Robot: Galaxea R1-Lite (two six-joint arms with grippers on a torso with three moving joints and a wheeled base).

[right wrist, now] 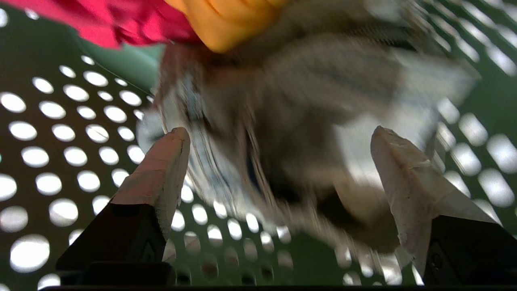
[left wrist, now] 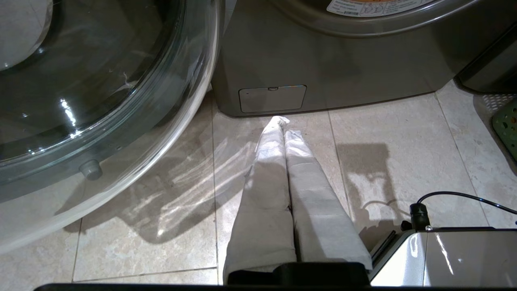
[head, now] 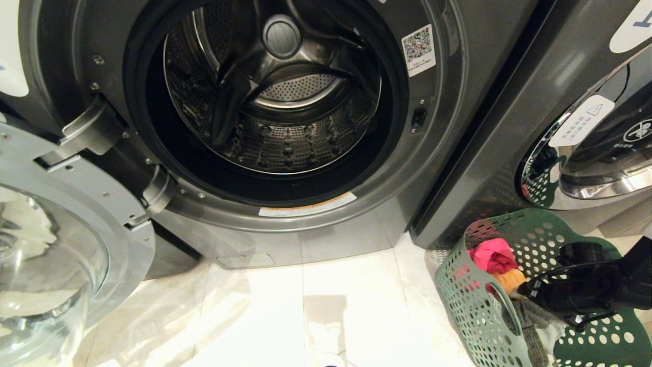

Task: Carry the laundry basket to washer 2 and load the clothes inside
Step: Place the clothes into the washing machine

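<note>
The laundry basket sat at robot's right, grey garment dead ahead between the right claw fingers, spread wide, empty; left claw pinched shut, parked.

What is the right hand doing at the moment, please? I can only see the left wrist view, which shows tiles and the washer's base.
Observer: The right hand is inside the laundry basket, open, over a grey checked garment.
Operator: Has it gripped that garment?
Observer: No; the fingers stand wide apart with the cloth between them.
Operator: Is anything else in the basket?
Observer: Yes, a pink garment and an orange one lie beside the grey one.
Operator: Is the washer ready for loading?
Observer: Its drum stands open and looks empty.
</note>
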